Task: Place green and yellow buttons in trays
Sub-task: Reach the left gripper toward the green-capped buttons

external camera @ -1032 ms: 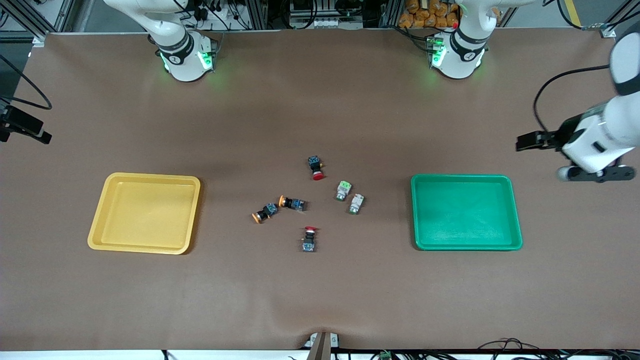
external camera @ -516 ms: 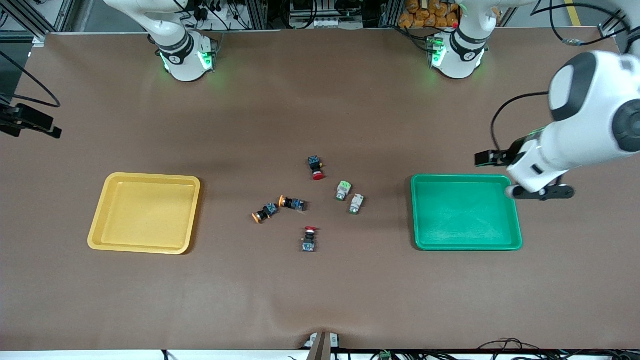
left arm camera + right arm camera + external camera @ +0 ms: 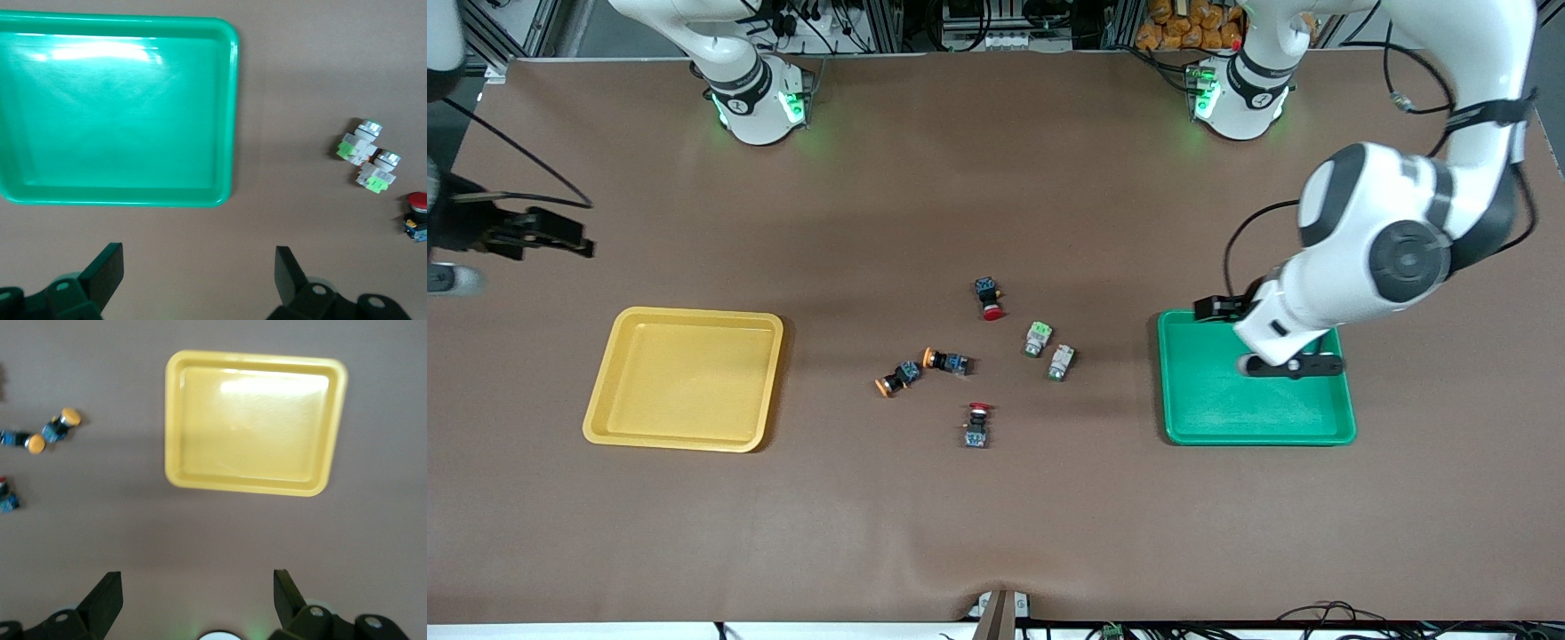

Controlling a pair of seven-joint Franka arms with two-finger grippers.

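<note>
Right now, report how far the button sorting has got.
Nothing is sorted yet. The yellow tray and green tray both hold no buttons. The two green buttons and two yellow buttons lie on the table between the trays, with two red ones. The left claw hangs open and holds nothing above the green tray; the right claw, also open, holds nothing. All four placements remain.

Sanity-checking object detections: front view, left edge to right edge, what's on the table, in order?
yellow tray → two yellow buttons → two red buttons → two green buttons → green tray, with the left gripper over it.
</note>
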